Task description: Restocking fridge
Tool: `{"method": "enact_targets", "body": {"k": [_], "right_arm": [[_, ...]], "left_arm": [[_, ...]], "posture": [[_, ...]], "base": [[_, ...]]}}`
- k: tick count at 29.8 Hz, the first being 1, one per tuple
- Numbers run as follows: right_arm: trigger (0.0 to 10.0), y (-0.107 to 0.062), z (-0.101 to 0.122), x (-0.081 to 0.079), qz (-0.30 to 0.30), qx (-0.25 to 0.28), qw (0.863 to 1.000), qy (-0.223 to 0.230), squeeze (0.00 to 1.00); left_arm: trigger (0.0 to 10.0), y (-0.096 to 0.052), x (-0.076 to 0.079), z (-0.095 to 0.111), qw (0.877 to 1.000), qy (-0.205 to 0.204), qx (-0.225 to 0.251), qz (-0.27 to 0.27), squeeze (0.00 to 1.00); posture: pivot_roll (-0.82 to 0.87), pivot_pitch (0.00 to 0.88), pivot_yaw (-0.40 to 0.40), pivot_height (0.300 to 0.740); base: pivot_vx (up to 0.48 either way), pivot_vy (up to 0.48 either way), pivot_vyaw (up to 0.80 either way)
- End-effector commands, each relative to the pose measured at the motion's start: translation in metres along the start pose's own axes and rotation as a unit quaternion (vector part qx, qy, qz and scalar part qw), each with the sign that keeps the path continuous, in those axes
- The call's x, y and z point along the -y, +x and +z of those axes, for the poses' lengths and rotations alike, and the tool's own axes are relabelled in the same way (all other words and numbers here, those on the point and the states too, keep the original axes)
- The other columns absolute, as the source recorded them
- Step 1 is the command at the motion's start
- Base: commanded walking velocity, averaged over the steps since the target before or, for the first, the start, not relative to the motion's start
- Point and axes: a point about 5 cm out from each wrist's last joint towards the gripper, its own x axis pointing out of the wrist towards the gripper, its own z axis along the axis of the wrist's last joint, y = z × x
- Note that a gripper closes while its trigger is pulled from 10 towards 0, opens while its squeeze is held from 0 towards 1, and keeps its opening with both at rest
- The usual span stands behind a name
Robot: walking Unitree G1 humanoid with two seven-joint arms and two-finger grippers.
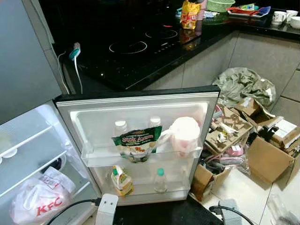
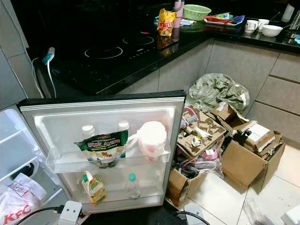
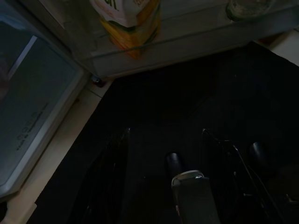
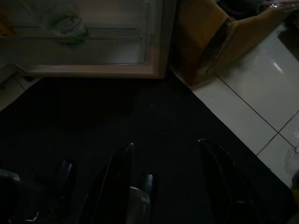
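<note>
Both end effectors, left (image 3: 161,179) and right (image 4: 163,179), hang wide and empty over the dark mat, the open fridge door (image 1: 140,110) with its upright bottles lying ahead, roughly equally near.

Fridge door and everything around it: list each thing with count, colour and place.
fridge door: one, white, swung open
bottles: two, white caps, upper door shelf
green pouch: one, upper shelf, before the bottles
pink jug: one, upper shelf
yellow carton: one, lower shelf
small bottle: one, green cap, lower shelf
KFC bag: one, white, inside fridge
cardboard boxes: several, brown, floor right of the door
snack bag: one, yellow, black counter
green basket: one, counter
left pincer: open, above dark mat
right pincer: open, above dark mat
</note>
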Motion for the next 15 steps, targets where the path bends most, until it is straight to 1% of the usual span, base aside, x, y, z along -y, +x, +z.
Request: {"method": "enact_targets", "body": {"k": [1,9,15], "right_arm": [[10.0,-0.0015,-0.0069,-0.0007,-0.004,-0.009,1.0,0.013,0.0],[10.0,-0.0015,-0.0064,0.0007,-0.007,-0.009,1.0,0.014,0.0],[10.0,-0.0028,-0.0119,0.0013,-0.011,-0.02,1.0,0.015,0.0]], "left_arm": [[10.0,-0.0016,-0.0073,-0.0025,1.0,-0.008,-0.009,0.014,0.0],[10.0,-0.0009,-0.0049,-0.0033,1.0,-0.004,-0.016,0.013,0.0],[10.0,-0.0018,-0.0036,-0.0068,1.0,-0.001,-0.022,0.014,0.0]], "posture": [[-0.03,0.001,0.028,0.74],[-0.03,0.0,0.03,0.74],[-0.04,0.0,0.022,0.74]], "base": [[0.0,0.0,0.0],[0.0,0.0,0.0],[0.0,0.0,0.0]]}}
